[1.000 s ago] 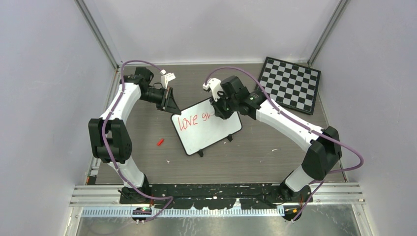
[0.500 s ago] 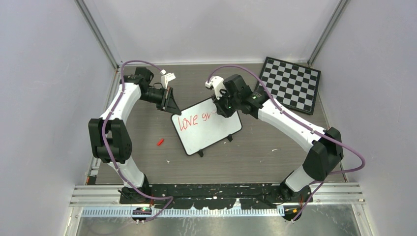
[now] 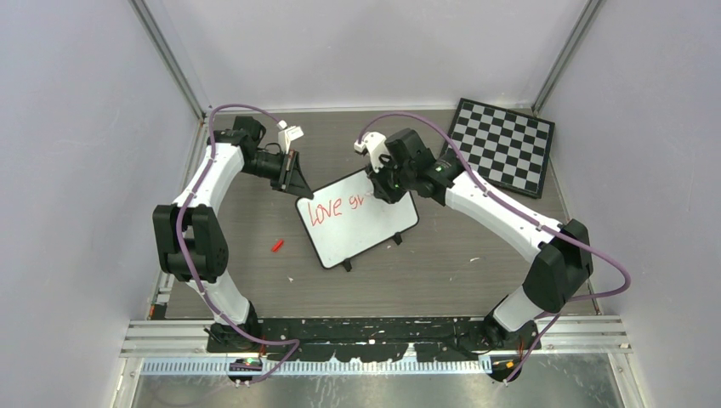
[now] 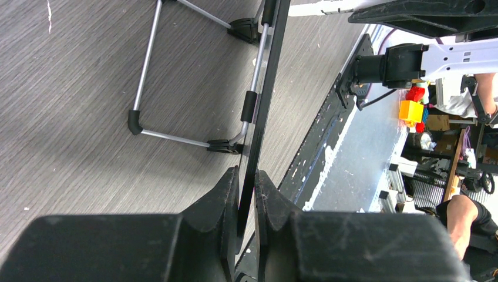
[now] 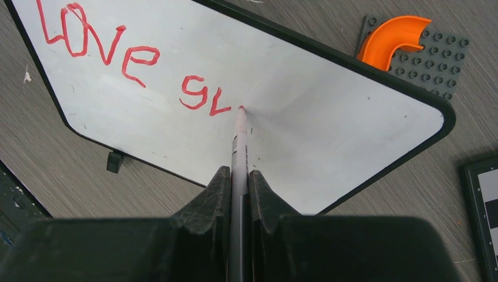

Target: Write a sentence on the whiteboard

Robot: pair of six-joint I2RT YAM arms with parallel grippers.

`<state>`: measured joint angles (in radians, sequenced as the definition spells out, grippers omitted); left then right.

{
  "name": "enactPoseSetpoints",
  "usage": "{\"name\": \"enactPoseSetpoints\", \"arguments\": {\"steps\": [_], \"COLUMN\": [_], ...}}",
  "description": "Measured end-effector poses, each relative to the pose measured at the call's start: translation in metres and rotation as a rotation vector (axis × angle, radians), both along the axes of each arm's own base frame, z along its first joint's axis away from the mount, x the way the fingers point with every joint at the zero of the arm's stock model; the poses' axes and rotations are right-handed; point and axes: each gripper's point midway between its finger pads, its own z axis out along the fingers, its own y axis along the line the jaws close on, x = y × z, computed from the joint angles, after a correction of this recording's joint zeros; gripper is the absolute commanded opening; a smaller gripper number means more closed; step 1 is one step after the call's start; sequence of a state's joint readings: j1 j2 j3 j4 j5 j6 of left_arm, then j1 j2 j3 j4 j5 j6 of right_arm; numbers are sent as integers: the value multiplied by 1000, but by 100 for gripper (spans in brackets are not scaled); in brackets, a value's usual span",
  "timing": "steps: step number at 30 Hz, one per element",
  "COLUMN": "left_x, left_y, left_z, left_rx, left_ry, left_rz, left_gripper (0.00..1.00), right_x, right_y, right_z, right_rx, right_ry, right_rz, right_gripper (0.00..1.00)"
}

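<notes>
Whiteboard (image 3: 357,219): white, black-rimmed, rounded corners; tilted on a wire stand (image 4: 147,76) with black feet, mid-table, turned at an angle to the table (image 3: 442,263) edges.

Sentence (image 5: 117,59): red marker script along the whiteboard's upper part, reading "Love" plus two further letters, roughly "gr"; unfinished.

Left gripper (image 4: 246,176): clenched on the whiteboard's far-left edge, one finger on either face of the panel.

Right gripper (image 5: 238,173): clamped around a marker (image 5: 239,135), whose tip touches the whiteboard just after the last red letter.

Chessboard (image 3: 502,144): black-and-white checkered, flat, well apart from the whiteboard at the far right.

Orange curved piece (image 5: 394,41): seated on a grey studded plate (image 5: 437,61), just beyond the whiteboard's far-right edge.

Small red object (image 3: 277,246): on the table left of the whiteboard, near its lower corner; too small to identify.
</notes>
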<state>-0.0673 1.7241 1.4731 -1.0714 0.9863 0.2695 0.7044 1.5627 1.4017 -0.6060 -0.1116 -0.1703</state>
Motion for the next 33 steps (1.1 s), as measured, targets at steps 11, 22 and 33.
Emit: {"name": "enactPoseSetpoints", "arguments": {"steps": [11, 22, 33], "left_x": [0, 0, 0], "left_y": [0, 0, 0], "left_z": [0, 0, 0], "left_rx": [2, 1, -1], "left_ry": [-2, -2, -1], "left_rz": [1, 0, -1], "left_gripper": [0, 0, 0], "right_x": [-7, 0, 12], "right_y": [-5, -17, -9], "right_z": [-14, -13, 9], "right_rx": [-26, -40, -1], "right_ry": [28, 23, -20], "right_rz": [11, -11, -22], "right_gripper": [0, 0, 0]}}
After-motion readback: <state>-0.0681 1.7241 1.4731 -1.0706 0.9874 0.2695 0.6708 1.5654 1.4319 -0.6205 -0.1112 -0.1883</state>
